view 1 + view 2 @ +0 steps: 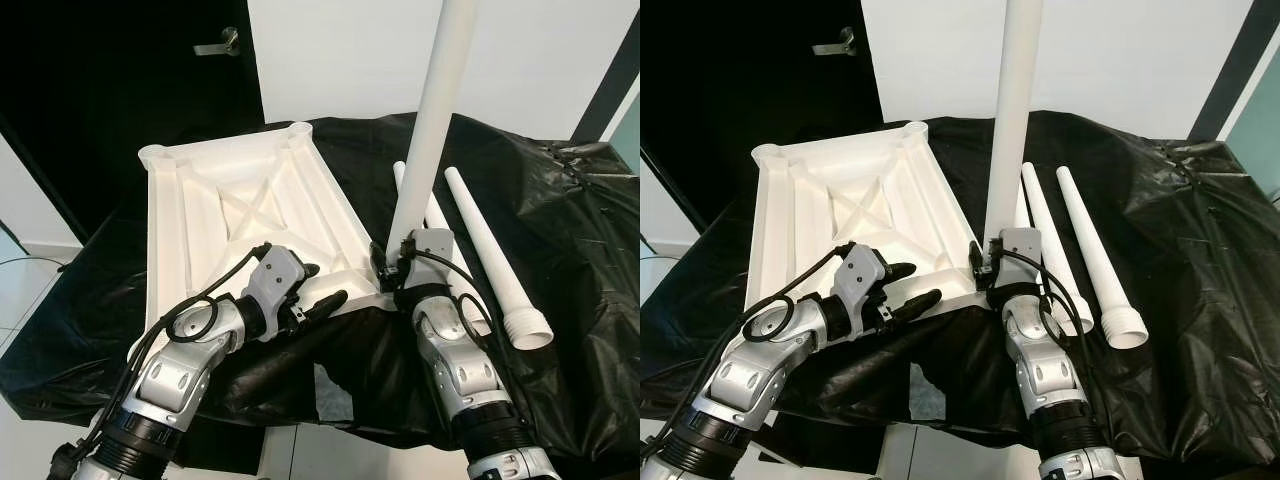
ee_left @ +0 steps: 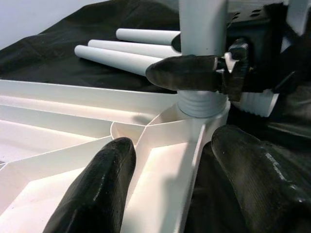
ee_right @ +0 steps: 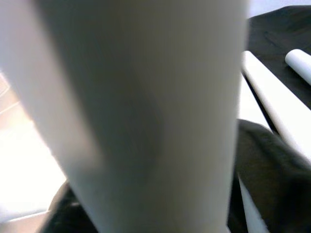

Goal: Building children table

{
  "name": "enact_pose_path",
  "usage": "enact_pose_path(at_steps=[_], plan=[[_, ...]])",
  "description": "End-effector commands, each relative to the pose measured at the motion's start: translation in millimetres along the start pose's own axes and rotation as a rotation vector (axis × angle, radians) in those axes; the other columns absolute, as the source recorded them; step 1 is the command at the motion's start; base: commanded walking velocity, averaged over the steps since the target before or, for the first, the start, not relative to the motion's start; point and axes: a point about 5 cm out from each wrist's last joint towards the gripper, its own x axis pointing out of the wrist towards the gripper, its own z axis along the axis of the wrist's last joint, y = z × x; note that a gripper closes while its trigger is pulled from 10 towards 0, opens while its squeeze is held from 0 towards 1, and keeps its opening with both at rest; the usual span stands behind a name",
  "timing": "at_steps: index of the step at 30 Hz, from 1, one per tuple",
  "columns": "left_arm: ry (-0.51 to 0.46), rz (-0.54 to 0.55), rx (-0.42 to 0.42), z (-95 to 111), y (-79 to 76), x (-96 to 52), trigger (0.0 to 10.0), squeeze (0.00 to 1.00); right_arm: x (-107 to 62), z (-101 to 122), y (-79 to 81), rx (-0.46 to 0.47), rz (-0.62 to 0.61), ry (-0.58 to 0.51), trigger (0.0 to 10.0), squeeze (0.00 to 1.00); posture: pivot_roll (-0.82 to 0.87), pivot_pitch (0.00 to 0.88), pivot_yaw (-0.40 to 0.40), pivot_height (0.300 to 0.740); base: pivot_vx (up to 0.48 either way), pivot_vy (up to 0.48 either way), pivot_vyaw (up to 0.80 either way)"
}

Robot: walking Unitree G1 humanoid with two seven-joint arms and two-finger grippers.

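The upturned white plastic tabletop (image 1: 240,205) with ribbed underside looks smooth and matt; the upright white plastic leg tube (image 1: 432,120) has a faint sheen. Crinkled black plastic sheeting (image 1: 570,250) gleams glossy (like bin-bag film). The right gripper's black fingers (image 2: 187,73) look matt, rubbery

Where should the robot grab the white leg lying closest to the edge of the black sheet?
Probably around the smooth middle of the outer loose leg, coming straight down from above. It lies flat on the black sheet, apart from the next loose leg, so fingers can fit on both sides. Avoid the ridged screw end, which must go into the tabletop.
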Motion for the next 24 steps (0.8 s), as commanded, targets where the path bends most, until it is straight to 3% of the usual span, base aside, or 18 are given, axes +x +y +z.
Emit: enact_pose_path(at_steps=[1,6,11,12,15,19,24], plan=[[0.01,0.025,0.011,-1.4,7.6,-2.0,10.0,0.0,-4.4,1.7,-1.4,0.008,0.01,-0.023,10.0,1.0,0.06,0.0,0.004,0.74,0.0,0.0,0.0],[0.038,0.095,0.005,-4.6,19.8,-1.2,10.0,0.0,-15.2,0.9,3.9,0.026,0.053,-0.039,10.0,1.0,0.06,0.0,0.005,0.74,0.0,0.0,0.0],[0.142,0.162,-0.024,-18.0,31.9,2.0,10.0,0.0,-24.2,-0.3,4.0,0.035,0.08,-0.038,10.0,1.0,0.05,0.0,0.011,0.74,0.0,0.0,0.0],[0.186,0.181,-0.041,-24.0,35.1,3.0,10.0,0.0,-27.3,2.3,2.9,0.049,0.089,-0.051,10.0,0.0,0.05,0.0,0.016,0.74,0.0,0.0,0.0],[0.218,0.189,-0.049,-28.0,37.1,3.6,10.0,0.0,-29.7,5.0,1.9,0.055,0.097,-0.066,10.0,0.0,0.04,0.0,0.022,0.74,0.0,0.0,0.0],[0.346,0.153,-0.033,-42.3,38.4,4.7,10.0,0.0,-37.5,4.6,-4.6,0.032,0.095,-0.068,10.0,0.0,0.03,0.0,0.039,0.74,0.0,0.0,0.0],[0.401,0.182,-0.043,-49.6,41.1,6.4,10.0,0.0,-41.1,2.8,-7.2,0.029,0.081,-0.06,10.0,0.0,0.02,0.0,0.056,0.74,0.0,0.0,0.0]])
